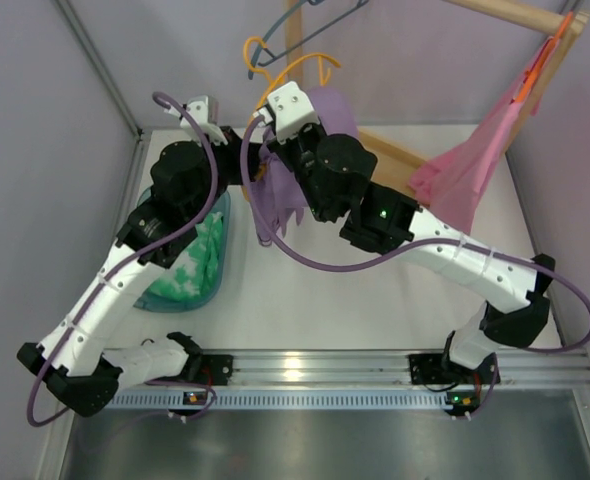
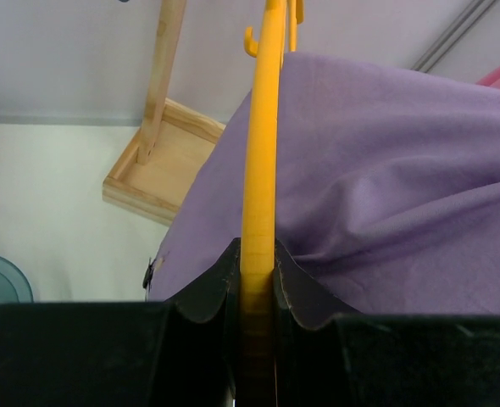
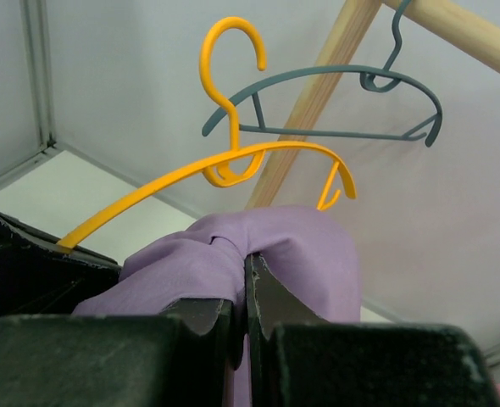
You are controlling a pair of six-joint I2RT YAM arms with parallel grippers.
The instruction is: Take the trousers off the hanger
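The yellow-orange hanger (image 1: 293, 70) is held up at the back middle, hook uppermost. My left gripper (image 1: 237, 130) is shut on one of its arms. In the left wrist view the yellow arm (image 2: 260, 153) runs up from between my shut jaws (image 2: 257, 259), with the purple trousers (image 2: 386, 161) right behind it. My right gripper (image 1: 267, 128) is shut on a fold of the trousers (image 1: 275, 195), which hang down below it. In the right wrist view the cloth (image 3: 309, 246) bunches at my jaws (image 3: 247, 264), just below the hanger (image 3: 233, 157). I cannot tell whether the cloth touches the hanger.
A grey-blue hanger (image 3: 335, 93) hangs on the wooden rack (image 1: 515, 15) behind. A pink garment (image 1: 475, 160) hangs on an orange-red hanger (image 1: 540, 65) at the right. A teal basin (image 1: 170, 300) with green-and-white cloth (image 1: 197, 260) sits under the left arm. The rack's wooden base (image 2: 161, 165) lies close behind.
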